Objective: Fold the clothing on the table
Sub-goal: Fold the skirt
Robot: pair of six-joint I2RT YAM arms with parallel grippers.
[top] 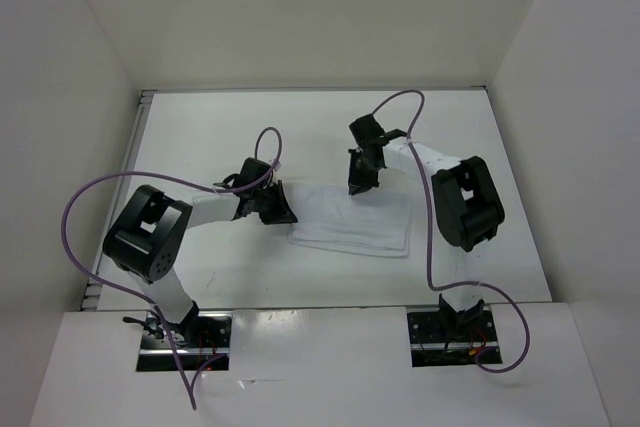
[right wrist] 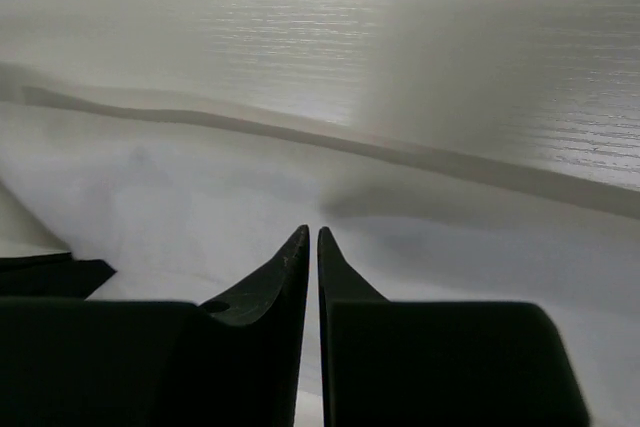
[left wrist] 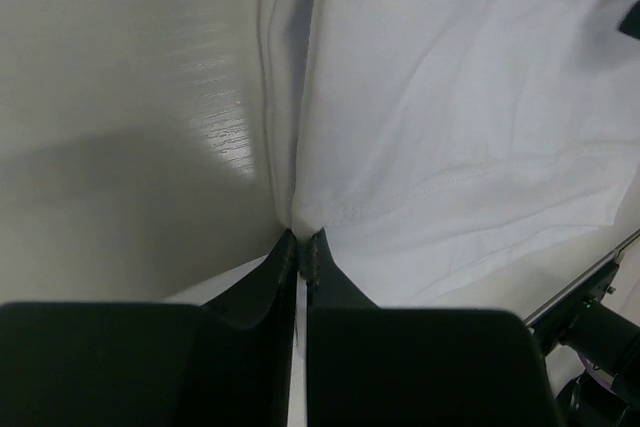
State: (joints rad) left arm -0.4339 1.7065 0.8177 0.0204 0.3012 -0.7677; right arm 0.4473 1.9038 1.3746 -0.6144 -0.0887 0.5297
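We see left claw [left wrist: 301, 237] pinching clothing [left wrist: 450, 97] hem, ready to draw it across surface [left wrist: 120, 67] for fold. Right claw [right wrist: 312, 232] nearly pressed together at far edge; hold unclear.

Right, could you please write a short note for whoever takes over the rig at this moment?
Left gripper: jaws shut on the left edge of the clothing.
Right gripper: jaws together at its far edge; whether they hold fabric is unclear.
The clothing lies spread on the table, between the arms.
Done: left edge pinched.
Left: the fold itself.
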